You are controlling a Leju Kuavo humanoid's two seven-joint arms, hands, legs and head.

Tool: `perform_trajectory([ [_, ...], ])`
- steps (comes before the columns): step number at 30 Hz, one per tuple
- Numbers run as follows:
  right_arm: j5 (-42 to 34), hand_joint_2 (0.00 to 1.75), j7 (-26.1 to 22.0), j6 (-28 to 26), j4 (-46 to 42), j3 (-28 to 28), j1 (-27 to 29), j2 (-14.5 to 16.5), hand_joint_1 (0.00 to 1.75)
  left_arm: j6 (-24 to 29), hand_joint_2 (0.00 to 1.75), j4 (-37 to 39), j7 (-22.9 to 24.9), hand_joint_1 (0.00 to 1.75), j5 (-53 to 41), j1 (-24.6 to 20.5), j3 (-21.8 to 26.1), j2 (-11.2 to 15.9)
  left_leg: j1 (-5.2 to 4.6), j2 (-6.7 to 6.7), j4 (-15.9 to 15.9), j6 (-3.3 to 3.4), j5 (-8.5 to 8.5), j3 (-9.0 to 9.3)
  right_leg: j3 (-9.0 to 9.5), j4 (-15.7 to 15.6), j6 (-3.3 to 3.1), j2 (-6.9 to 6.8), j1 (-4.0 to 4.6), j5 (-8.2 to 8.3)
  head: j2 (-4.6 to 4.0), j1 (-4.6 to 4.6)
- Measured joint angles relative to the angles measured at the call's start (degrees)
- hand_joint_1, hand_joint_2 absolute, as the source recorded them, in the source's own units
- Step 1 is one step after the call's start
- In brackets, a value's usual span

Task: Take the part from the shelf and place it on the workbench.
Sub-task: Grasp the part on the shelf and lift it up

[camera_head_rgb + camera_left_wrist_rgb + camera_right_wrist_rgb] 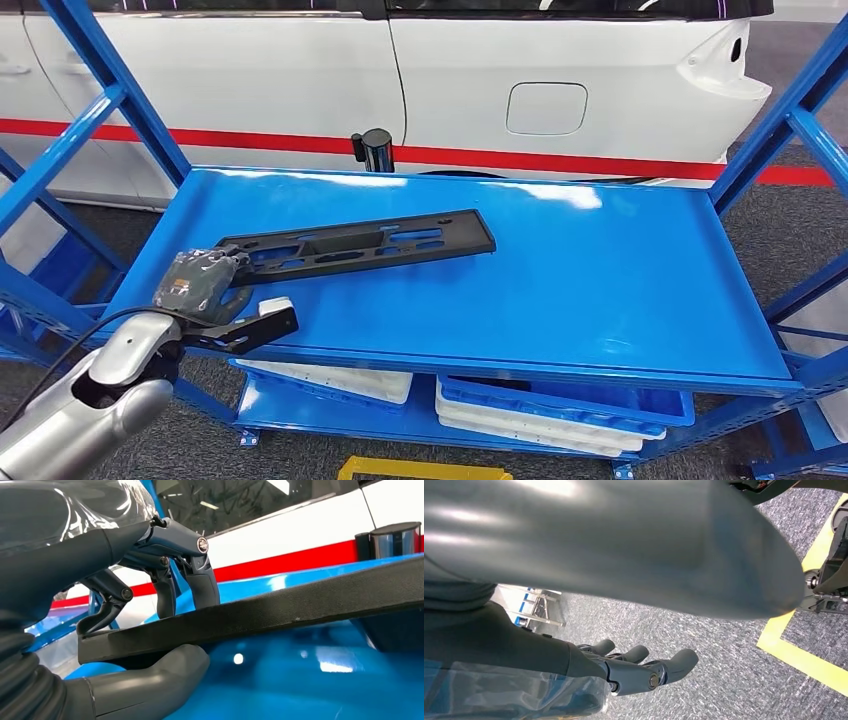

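Observation:
A long black plastic part (370, 243) with several slots lies slantwise on the blue top shelf (600, 290). My left hand (205, 285) is at its near left end. In the left wrist view the dark fingers (200, 582) press on top of the part (300, 602) and the thick thumb (155, 677) sits under its edge, so the hand grips that end. The rest of the part stretches away over the shelf. My right hand (639, 670) hangs over grey carpet, fingers loosely apart, holding nothing.
A white car with a red stripe (560, 80) stands close behind the shelf, with a black post (377, 150) between them. Blue uprights (120, 90) (790, 110) frame both ends. White trays (340, 380) and blue bins (560, 400) fill the lower shelf. Yellow floor tape (804, 655) runs nearby.

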Motion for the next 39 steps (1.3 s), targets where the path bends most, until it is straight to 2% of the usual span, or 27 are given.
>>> perform_trajectory([
  [12, -0.5, 0.0, 0.0, 0.0, 0.0, 0.0, 0.0, 0.0, 0.0, 0.5, 1.75, -1.7, 0.7, 1.75, -1.1, -0.7, 0.2, 0.0, 0.0, 0.0, 0.0, 0.0, 0.0, -0.06, -0.06, 0.0, 0.0, 0.0, 0.0, 0.0, 0.0, 0.0],
  [23, -1.6, 0.0, 0.0, 0.0, 0.0, 0.0, 0.0, 0.0, 0.0, -0.3, 1.75, -7.9, 4.3, 1.75, -4.2, -4.4, 0.5, 0.0, 0.0, 0.0, 0.0, 0.0, 0.0, -0.11, -0.1, 0.0, 0.0, 0.0, 0.0, 0.0, 0.0, 0.0],
  [39, -1.7, 0.0, 0.0, 0.0, 0.0, 0.0, 0.0, 0.0, 0.0, -1.5, 1.75, -13.6, 4.6, 1.75, -5.2, -6.4, 0.5, 0.0, 0.0, 0.0, 0.0, 0.0, 0.0, -0.12, -0.12, 0.0, 0.0, 0.0, 0.0, 0.0, 0.0, 0.0],
])
